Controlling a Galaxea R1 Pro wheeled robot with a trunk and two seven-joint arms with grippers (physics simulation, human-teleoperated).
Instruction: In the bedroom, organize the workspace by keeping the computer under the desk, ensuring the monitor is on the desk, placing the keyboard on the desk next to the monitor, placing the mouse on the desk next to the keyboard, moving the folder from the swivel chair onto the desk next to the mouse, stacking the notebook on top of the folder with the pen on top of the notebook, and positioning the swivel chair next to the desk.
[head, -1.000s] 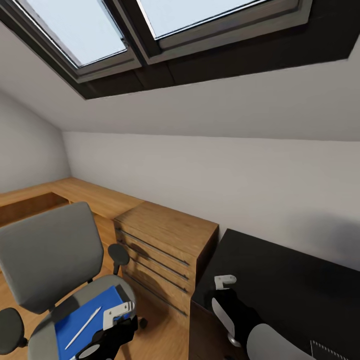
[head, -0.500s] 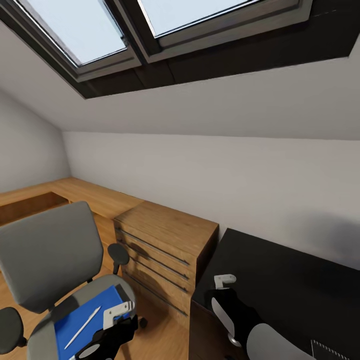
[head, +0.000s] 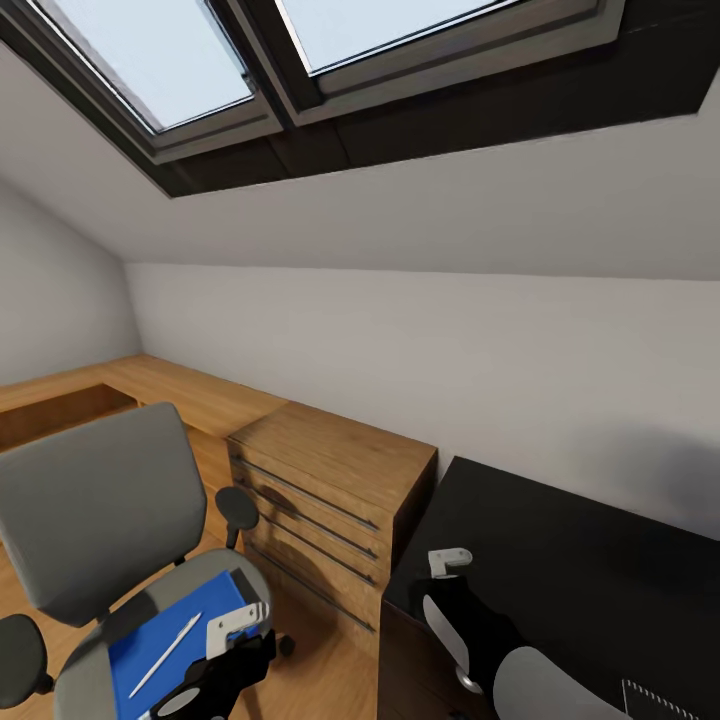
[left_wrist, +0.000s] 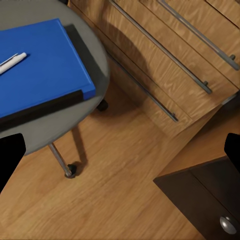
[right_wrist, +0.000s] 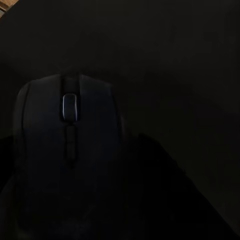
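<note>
nothing has shifted over the last second: both arms hold where they were and the room sits exactly as before, so this looks like a pause, not progress. the right gripper (head: 450, 562) hangs low over the near end of the black desk (head: 580, 560), and its wrist camera looks straight down on the mouse (right_wrist: 67, 150), dark against the dark top; whether its fingers are clamped on the mouse or simply over it, i cannot tell. the left gripper (head: 238, 622) hovers beside the swivel chair (head: 95, 510), its fingers spread wide, nothing between them. the blue folder (left_wrist: 40, 70) still lies on the chair seat with the white pen (left_wrist: 12, 62) resting on it, just next to the wooden chest of drawers (head: 330, 500). my guess: the mouse placement comes first, then the folder.
</note>
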